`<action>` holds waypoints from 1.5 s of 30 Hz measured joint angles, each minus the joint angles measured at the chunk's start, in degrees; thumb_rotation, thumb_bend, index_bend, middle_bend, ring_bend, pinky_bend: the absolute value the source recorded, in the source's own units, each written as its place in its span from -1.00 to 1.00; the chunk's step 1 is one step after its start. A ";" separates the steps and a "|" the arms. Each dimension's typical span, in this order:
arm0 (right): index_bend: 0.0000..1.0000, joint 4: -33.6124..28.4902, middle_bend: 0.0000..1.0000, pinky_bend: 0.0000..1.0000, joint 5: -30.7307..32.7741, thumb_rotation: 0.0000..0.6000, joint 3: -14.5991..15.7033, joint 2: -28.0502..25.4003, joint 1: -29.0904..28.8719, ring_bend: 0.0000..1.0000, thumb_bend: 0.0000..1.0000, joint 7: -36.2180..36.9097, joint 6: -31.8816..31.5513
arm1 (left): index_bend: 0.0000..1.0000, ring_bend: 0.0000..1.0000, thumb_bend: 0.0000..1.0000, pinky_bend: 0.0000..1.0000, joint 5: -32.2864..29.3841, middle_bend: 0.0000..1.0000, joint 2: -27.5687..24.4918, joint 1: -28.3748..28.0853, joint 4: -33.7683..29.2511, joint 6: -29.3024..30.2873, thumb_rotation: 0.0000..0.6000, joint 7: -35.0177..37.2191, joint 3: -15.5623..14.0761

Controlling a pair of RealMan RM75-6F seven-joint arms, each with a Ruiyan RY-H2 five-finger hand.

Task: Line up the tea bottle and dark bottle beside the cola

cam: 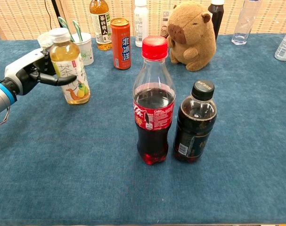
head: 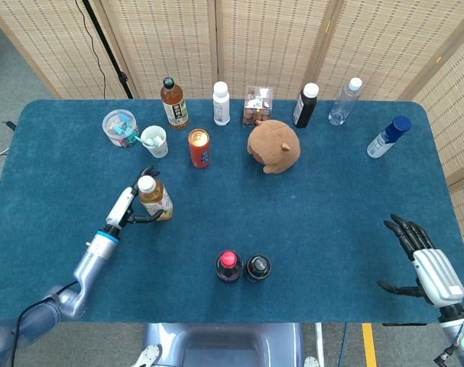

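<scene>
The tea bottle (cam: 69, 70) stood upright on the left of the table, well apart from the cola (cam: 153, 101) and the dark bottle (cam: 195, 122), which stood just beside each other near the front edge. We saw nothing between them. Behind stood an orange can (head: 199, 147), a paper cup (head: 154, 141), a plush capybara (head: 274, 145) and more bottles in a row. Our left hand (cam: 32, 70) gripped the tea bottle, fingers wrapped around its body. Our right hand (head: 426, 264) hung over the right edge, fingers spread, holding nothing. The blue cloth table (head: 331, 214) was backed by woven screens (head: 277, 38).
</scene>
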State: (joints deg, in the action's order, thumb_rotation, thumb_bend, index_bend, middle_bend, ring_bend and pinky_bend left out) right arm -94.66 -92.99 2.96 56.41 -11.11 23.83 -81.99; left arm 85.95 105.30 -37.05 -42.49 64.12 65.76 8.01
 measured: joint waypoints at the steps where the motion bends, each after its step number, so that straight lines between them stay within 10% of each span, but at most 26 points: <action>1: -1.00 0.02 -1.00 -1.00 0.00 1.00 -0.06 0.03 0.03 -1.00 -1.00 -0.03 0.04 | -0.09 -0.08 -0.17 -0.13 -0.03 -0.17 0.01 -0.05 0.02 0.05 1.00 -0.09 0.03; 25: -1.00 -0.61 -1.00 -1.00 -0.26 1.00 -1.00 0.50 0.49 -1.00 -1.00 -1.15 0.99 | -0.05 -0.03 -0.23 -0.12 14.57 -0.11 -4.58 3.96 -16.20 15.85 1.00 -9.75 -11.73; 45: -1.00 -0.98 -1.00 -1.00 -0.48 1.00 -1.50 0.44 0.82 -1.00 -1.00 -1.37 1.08 | -0.08 -0.05 -0.26 -0.12 16.55 -0.11 -0.32 5.24 -12.27 18.98 1.00 -11.59 -14.58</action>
State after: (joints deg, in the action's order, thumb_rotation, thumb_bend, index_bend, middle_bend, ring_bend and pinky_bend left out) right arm -95.64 -93.47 1.46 56.85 -10.29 22.46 -80.90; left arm 102.50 104.98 -31.81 -54.76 83.10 54.18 -6.57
